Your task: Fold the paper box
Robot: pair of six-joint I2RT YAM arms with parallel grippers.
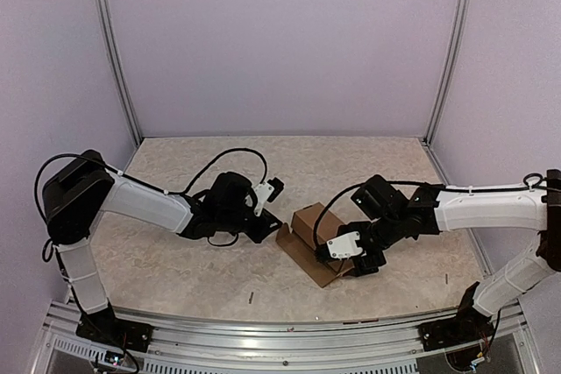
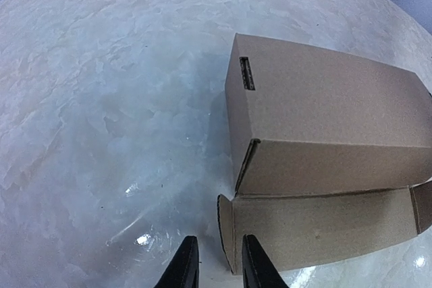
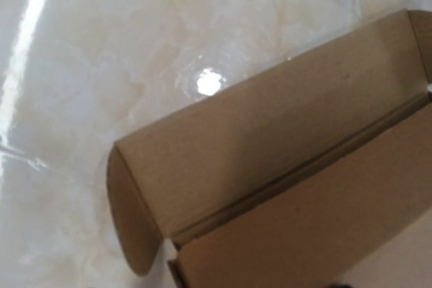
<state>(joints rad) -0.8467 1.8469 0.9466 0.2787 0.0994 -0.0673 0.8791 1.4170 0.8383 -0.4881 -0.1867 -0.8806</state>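
The plain brown cardboard paper box (image 1: 313, 236) lies on the pale marbled counter (image 1: 175, 260), in the middle between the two arms. Its body already stands as a closed rectangular shell with a small slot (image 2: 247, 73) in one panel. One long flap (image 2: 324, 224) lies flat beside it, with a rounded tab (image 2: 226, 234) at its end.

The step in hand looks like the final closing, bringing that flap up and tucking it in. The left end effector (image 2: 217, 251) hovers just beside the tab, its fingers narrowly parted with nothing between them. The right end effector (image 1: 344, 256) sits against the box's near side. Its fingers are widely parted.

Next, one arm probably has to steady the shell while the other lifts the flap along its crease.
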